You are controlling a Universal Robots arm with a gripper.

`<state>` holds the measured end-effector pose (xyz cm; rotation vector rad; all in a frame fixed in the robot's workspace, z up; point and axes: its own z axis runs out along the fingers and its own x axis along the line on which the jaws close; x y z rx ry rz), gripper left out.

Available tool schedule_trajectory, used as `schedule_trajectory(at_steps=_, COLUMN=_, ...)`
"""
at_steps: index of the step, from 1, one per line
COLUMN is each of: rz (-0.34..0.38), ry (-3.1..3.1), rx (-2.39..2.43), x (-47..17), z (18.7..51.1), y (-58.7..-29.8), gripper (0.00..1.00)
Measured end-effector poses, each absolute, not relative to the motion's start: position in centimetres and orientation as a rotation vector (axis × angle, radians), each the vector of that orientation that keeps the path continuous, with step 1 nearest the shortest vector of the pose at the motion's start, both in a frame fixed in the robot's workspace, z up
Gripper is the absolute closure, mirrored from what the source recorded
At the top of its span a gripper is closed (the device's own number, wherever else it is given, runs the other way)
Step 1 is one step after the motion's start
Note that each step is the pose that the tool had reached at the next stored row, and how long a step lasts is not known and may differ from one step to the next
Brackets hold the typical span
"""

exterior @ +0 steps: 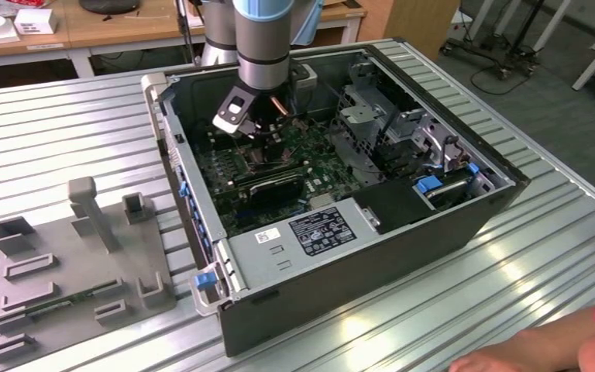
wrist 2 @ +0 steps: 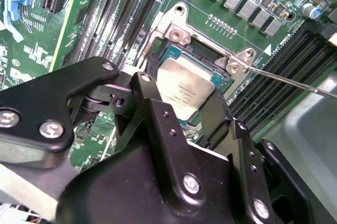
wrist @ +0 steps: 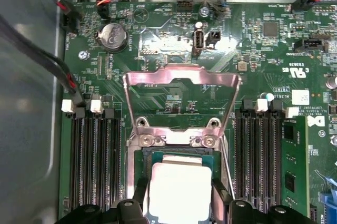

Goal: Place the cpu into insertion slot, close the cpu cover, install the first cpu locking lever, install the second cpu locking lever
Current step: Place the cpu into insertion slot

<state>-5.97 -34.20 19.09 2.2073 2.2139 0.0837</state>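
Two black fingers [wrist 2: 154, 105] of the gripper [wrist 2: 185, 98] pinch the cpu [wrist 2: 187, 84] by two opposite edges, as both wrist views show; the chip sits right over the insertion slot [wrist: 174, 154], though I cannot tell whether it rests in the slot or hangs just above it. The cpu [wrist: 179, 190] is square, so it has no long axis; its pale metal face points up, away from the green board [wrist: 247, 60], and in the first wrist view its edges run roughly in line with the slot's frame. The cpu cover [wrist: 179, 76] is swung open; it lies back from the slot on its hinged edge, where a row of screws holds it, and the board shows through its cut-out middle. Long black memory slots [wrist: 92, 155] flank the slot on both sides; a thin metal lever [wrist 2: 284, 80] slants away from one corner of the slot, apart from the cover.

In the exterior view the gripper [exterior: 266, 138] reaches down into the open computer case [exterior: 401, 240]; the case lies on a ribbed metal table [exterior: 70, 139]; a grey tray [exterior: 80, 263] lies on the table towards the exterior view's left; a person's hand [exterior: 545, 353] shows at the lower corner on the exterior view's right.
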Motion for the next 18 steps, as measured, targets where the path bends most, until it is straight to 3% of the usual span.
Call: schedule_trajectory(at_steps=18, rz=0.103, ry=2.259, rx=2.178, x=-5.97, z=19.74, y=-34.19, gripper=0.44)
